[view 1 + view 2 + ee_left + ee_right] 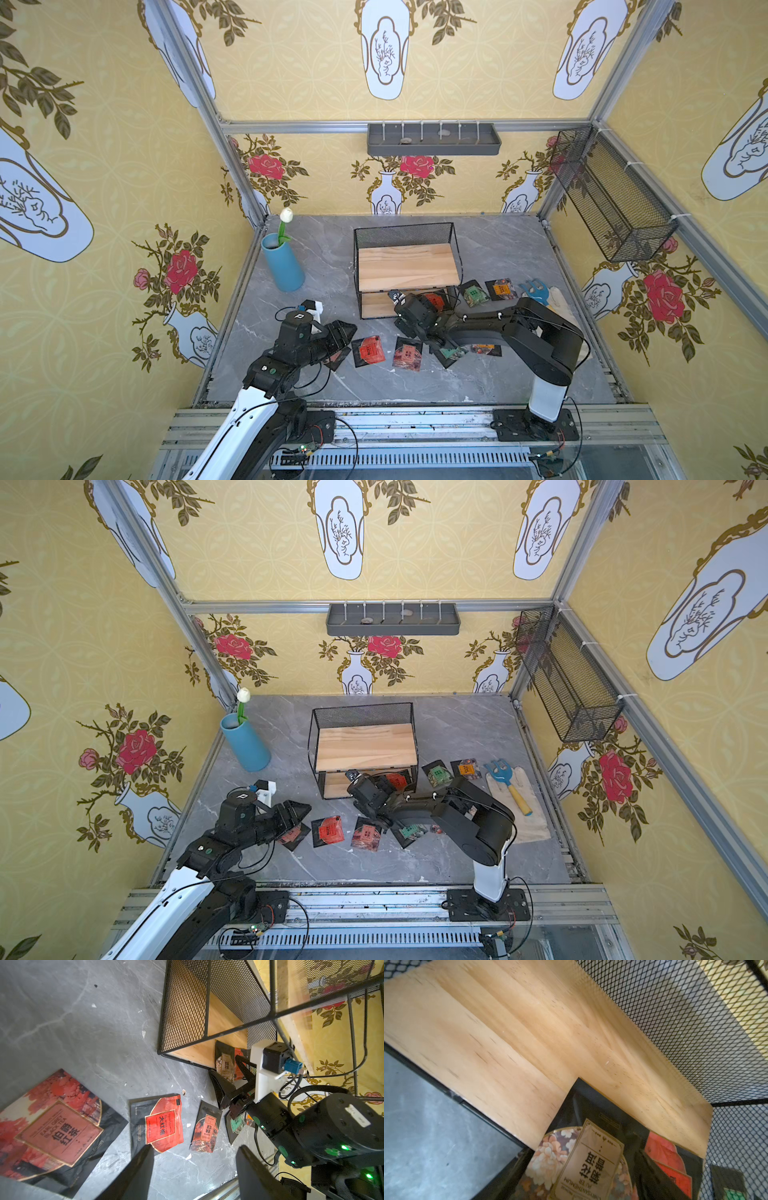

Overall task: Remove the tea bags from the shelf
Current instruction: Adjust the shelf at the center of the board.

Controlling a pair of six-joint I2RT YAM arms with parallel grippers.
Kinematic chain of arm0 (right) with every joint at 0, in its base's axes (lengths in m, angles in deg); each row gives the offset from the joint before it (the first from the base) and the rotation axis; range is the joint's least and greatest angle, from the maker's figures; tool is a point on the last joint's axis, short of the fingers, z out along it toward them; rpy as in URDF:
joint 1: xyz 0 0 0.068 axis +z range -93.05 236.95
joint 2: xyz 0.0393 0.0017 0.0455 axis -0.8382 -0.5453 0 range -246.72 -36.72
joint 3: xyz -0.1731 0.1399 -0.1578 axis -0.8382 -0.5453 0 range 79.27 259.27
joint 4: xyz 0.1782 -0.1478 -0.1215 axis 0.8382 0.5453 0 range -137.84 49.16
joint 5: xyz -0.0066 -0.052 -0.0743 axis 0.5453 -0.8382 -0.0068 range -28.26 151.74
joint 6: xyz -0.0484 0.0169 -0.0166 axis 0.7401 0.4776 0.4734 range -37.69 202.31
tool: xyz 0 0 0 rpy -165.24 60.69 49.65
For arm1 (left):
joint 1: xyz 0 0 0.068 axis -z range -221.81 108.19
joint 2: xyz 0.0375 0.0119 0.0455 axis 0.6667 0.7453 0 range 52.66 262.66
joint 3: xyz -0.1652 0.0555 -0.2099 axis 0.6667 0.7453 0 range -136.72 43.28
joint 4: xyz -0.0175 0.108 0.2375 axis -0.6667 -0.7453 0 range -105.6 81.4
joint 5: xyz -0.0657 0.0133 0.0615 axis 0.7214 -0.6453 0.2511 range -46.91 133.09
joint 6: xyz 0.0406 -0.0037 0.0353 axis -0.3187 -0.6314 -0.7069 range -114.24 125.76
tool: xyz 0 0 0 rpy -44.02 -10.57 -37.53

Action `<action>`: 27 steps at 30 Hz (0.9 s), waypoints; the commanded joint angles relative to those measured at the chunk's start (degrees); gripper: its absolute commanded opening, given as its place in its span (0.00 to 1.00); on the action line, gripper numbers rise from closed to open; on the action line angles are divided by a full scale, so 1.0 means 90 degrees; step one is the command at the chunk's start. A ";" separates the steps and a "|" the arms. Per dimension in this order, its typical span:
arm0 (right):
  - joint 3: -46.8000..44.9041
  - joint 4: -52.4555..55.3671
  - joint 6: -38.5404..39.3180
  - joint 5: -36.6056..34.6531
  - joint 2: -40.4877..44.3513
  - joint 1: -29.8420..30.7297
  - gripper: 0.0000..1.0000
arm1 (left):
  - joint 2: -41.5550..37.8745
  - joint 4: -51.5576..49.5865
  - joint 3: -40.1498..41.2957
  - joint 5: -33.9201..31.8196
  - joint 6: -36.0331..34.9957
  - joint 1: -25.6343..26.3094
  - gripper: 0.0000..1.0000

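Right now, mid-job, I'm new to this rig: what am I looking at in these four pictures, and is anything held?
Two robot arms work a grey table. Two pictures look down from overhead on the whole scene; two come from cameras on the wrists. The shelf has a bare top board; its lower board carries a beige tea bag and a red tea bag. The right gripper reaches in there, jaws apart at the beige one, apparently gripping nothing. The left gripper hovers open and empty over loose tea bags lying on the table.
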 commanded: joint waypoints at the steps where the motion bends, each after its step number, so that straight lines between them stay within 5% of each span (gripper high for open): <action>1: -0.0158 -0.0357 0.0096 -0.0137 0.0188 0.0069 0.81 | 0.0008 0.0022 0.0003 -0.0012 -0.0048 -0.0002 0.70; 20: -0.0133 -0.0428 0.0418 0.0069 0.0158 0.0137 0.85 | -0.0011 0.0055 0.0068 0.0005 -0.0022 -0.0001 0.70; 24: -0.0129 -0.0453 0.0575 0.0132 0.0120 0.0135 0.98 | -0.0036 -0.0018 0.0034 -0.0026 -0.0044 -0.0001 0.70; 27: -0.0236 -0.0472 0.0681 0.0171 0.0207 0.0115 0.97 | -0.0079 -0.0043 0.0041 -0.0061 -0.0041 0.0000 0.70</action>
